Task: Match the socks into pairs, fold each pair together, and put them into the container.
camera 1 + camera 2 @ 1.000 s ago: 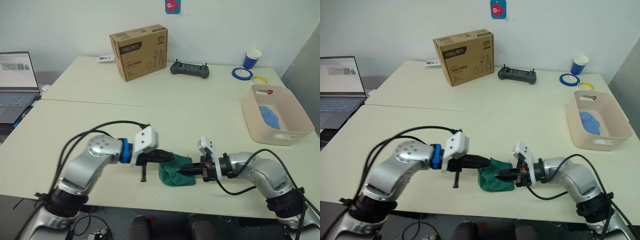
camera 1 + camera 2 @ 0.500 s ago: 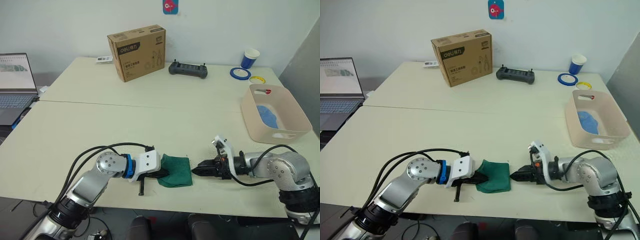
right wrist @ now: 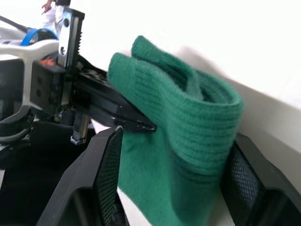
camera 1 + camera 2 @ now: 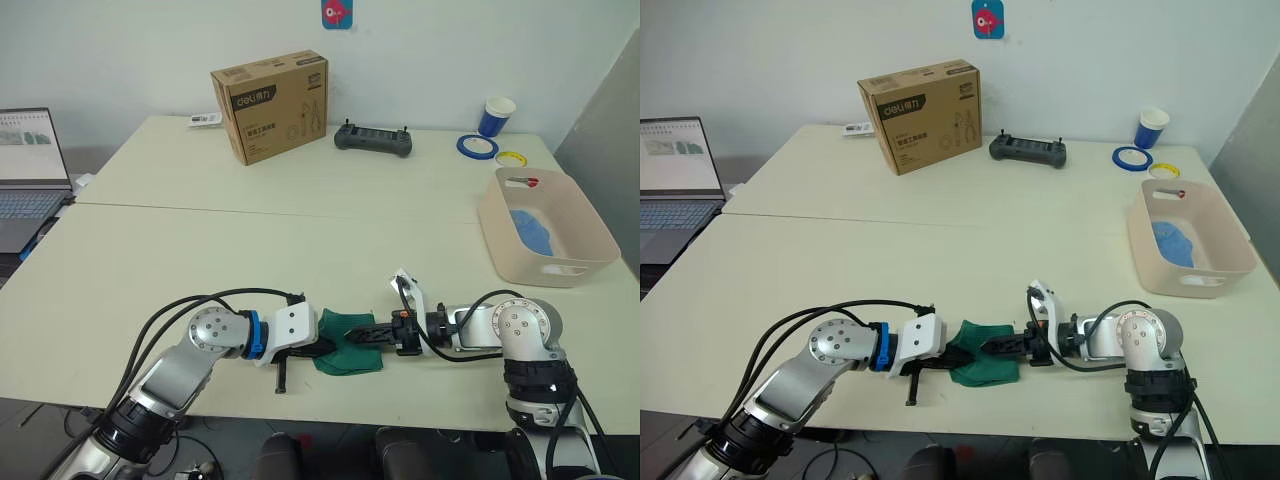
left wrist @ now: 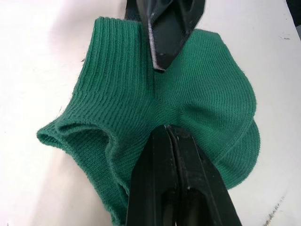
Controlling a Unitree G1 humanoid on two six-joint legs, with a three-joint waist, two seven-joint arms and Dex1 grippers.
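The left gripper (image 5: 167,129), low in the frame's centre-left, has its two black fingers pinched together on the bunched dark green knitted fabric socks (image 4: 345,345), probably pinning the fold in place. From the right, the right gripper (image 4: 358,334) reaches in with its fingers spread wide around the folded cuff end, seemingly to take over the bundle. The bundle lies at the near edge of the cream table (image 4: 300,240). The pale pink rectangular plastic container (image 4: 570,268), holding light blue fabric, sits at right, well apart.
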